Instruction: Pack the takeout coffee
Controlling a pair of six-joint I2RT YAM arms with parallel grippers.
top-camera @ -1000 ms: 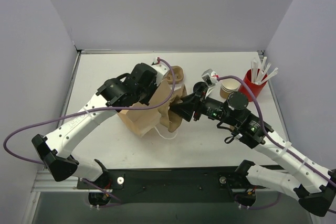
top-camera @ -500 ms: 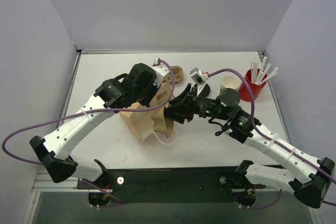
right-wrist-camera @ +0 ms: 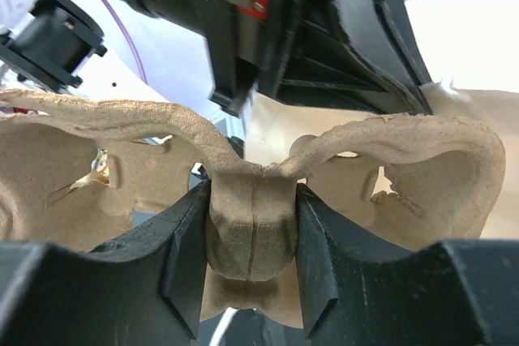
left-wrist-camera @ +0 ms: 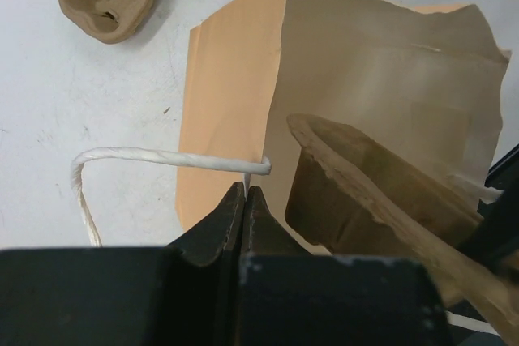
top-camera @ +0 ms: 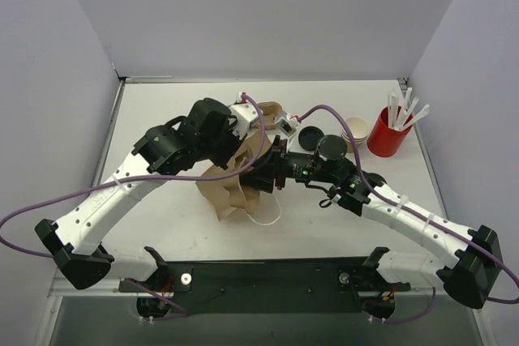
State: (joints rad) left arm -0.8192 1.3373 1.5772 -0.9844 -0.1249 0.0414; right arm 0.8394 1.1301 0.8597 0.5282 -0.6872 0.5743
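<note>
2 grippers engaged: left gripper (left-wrist-camera: 246, 204) pinched shut on brown paper bag (left-wrist-camera: 235, 95) rim, centre of bench (top-camera: 162, 111); right gripper (right-wrist-camera: 251, 232) clamps pulp cup carrier (right-wrist-camera: 405, 151) at bag mouth. takeout coffee (top-camera: 310, 137) stands just beyond bag.

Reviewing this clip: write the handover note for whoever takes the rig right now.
Left gripper: shut, pinching the paper bag by its rim, mouth facing the right arm.
Right gripper: shut on the cup carrier, which is partly in the bag's mouth.
Coffee: unlidded, standing outside the bag beside the right arm.
Done: bag opened, carrier going in.
Left: seat the carrier, then pack the coffee.
</note>
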